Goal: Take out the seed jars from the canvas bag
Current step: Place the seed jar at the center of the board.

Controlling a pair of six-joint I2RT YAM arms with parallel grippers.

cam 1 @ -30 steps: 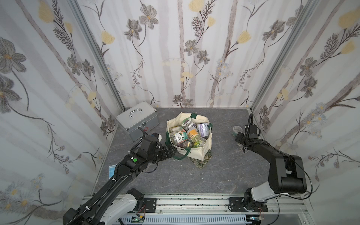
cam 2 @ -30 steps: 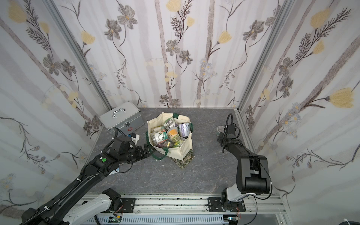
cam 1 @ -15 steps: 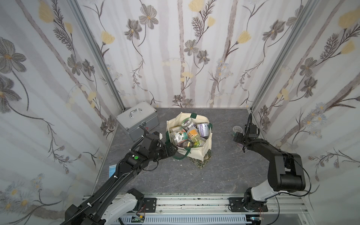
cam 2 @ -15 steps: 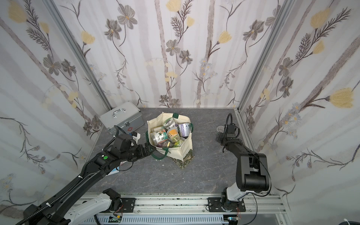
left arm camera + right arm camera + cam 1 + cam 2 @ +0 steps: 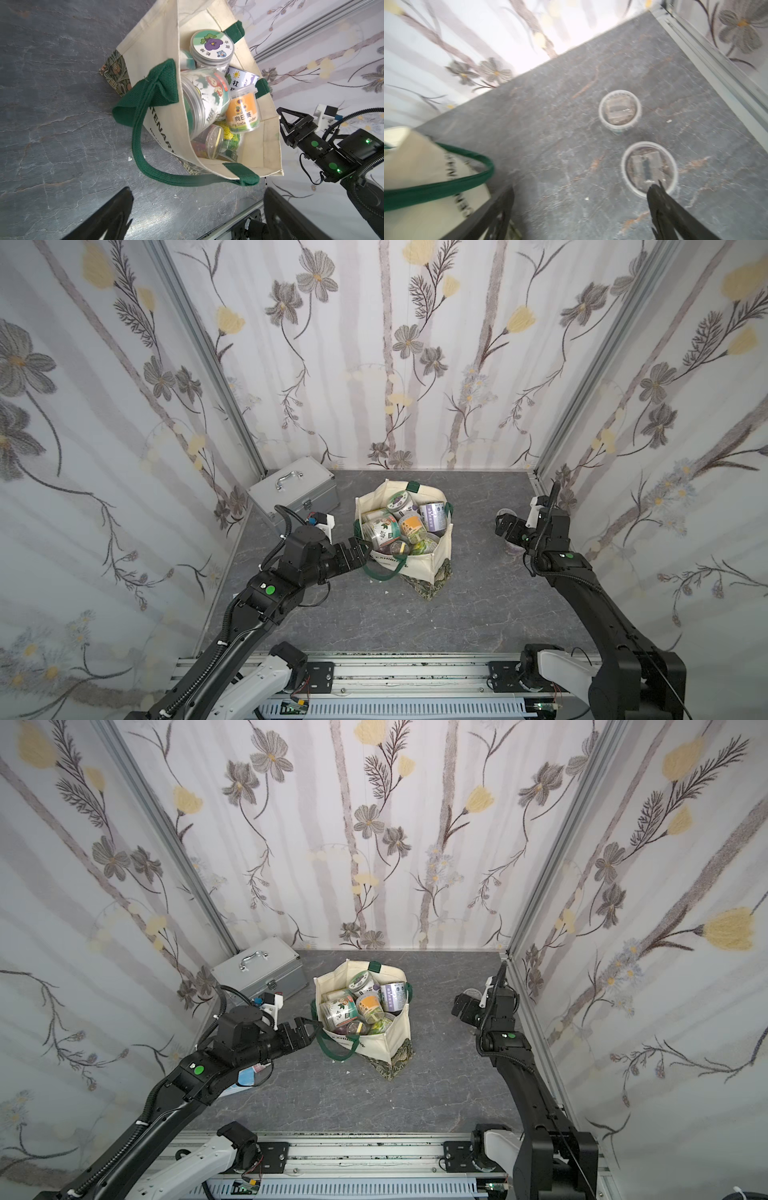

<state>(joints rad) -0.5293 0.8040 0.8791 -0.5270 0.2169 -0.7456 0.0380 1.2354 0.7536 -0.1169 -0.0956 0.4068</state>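
Left gripper (image 5: 362,549) jaws stood wide, empty, beside canvas bag (image 5: 420,570); right gripper (image 5: 582,188) jaws wide, empty, near seed jars (image 5: 619,110) on tabletop (image 5: 550,124).

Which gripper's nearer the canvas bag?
Left. The left gripper sits open beside the canvas bag, at its green handle; the right gripper is open, well off the bag's far side, by two clear jars.

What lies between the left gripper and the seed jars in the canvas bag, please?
In the left wrist view, the green handle and cream wall of the canvas bag lie between the left gripper and the seed jars.
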